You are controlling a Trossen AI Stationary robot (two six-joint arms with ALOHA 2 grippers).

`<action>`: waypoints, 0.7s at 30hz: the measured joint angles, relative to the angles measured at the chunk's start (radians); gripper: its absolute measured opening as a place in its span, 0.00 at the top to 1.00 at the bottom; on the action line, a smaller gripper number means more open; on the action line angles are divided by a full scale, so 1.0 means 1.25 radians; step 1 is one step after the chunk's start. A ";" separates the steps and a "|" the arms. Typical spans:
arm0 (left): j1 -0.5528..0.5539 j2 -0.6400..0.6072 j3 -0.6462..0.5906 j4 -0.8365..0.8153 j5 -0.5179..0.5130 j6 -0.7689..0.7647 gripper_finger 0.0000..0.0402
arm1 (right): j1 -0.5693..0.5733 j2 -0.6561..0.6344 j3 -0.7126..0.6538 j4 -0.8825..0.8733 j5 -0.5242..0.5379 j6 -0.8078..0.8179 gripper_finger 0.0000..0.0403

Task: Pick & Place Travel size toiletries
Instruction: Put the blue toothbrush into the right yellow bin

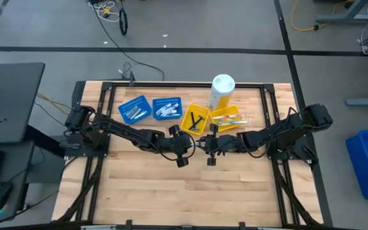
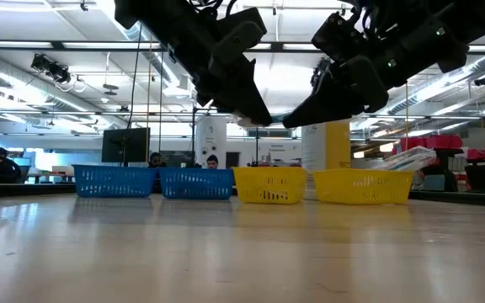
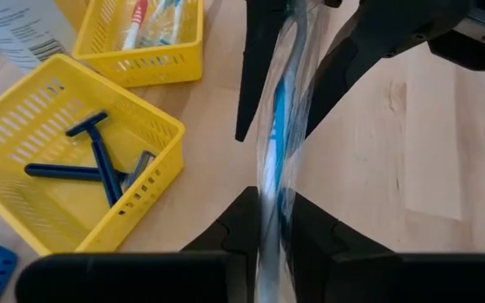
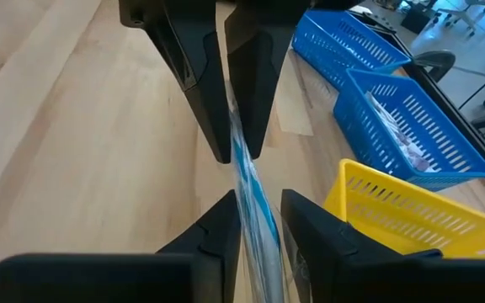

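Note:
A pale blue toothbrush in a clear wrapper [image 3: 283,101] hangs in the air over the table's middle, bridging my two grippers. My left gripper [image 3: 274,220] and my right gripper [image 4: 259,223] meet tip to tip [image 1: 198,142], each shut on one end of it. Behind them, a yellow tray [image 3: 154,126] has dark blue razors [image 3: 99,164] lying in it. A second yellow tray [image 3: 141,66] holds wrapped toothbrushes. Two blue trays [image 1: 133,109] [image 1: 167,108] hold small white tubes. My left gripper pinches the wrapped toothbrush at one end [image 3: 272,189] between its two fingers, coming slanted down from the table's left, fingers along its length. It is lifted clear of the table. My right gripper pinches the opposite end [image 4: 247,189] between its two fingers, coming slanted down from the right, along the brush. The brush spans straight between both holds.
The four trays stand in a row along the far half of the table. A tall yellow bottle with a white cap [image 1: 222,91] stands behind the yellow trays. Bare wood lies under and in front of both grippers [image 1: 190,191]. People sit in the room beyond [image 2: 212,162].

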 joint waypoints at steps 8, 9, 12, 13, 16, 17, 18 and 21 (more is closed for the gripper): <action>0.005 0.000 0.000 0.007 -0.007 0.070 0.88 | -0.008 -0.001 0.000 -0.013 0.026 0.000 0.78; 0.005 0.001 0.000 0.009 -0.011 0.087 0.88 | -0.009 -0.001 0.000 -0.014 0.035 0.000 0.78; 0.009 0.001 0.000 0.028 -0.025 0.123 0.86 | -0.012 -0.001 0.002 -0.014 0.043 -0.007 0.78; 0.012 0.001 0.001 0.034 -0.025 0.126 0.86 | -0.013 -0.001 0.002 -0.013 0.044 -0.008 0.78; 0.023 0.001 0.002 0.055 -0.018 0.125 0.81 | -0.015 -0.001 0.003 -0.016 0.049 -0.009 0.78; 0.026 0.001 0.002 0.060 -0.017 0.125 0.80 | -0.015 -0.001 0.003 -0.017 0.050 -0.009 0.78; 0.029 0.001 0.002 0.062 -0.016 0.126 0.78 | -0.015 -0.001 0.003 -0.019 0.050 -0.009 0.78; 0.035 0.001 0.002 0.062 -0.013 0.126 0.72 | -0.015 -0.001 0.003 -0.027 0.049 -0.010 0.78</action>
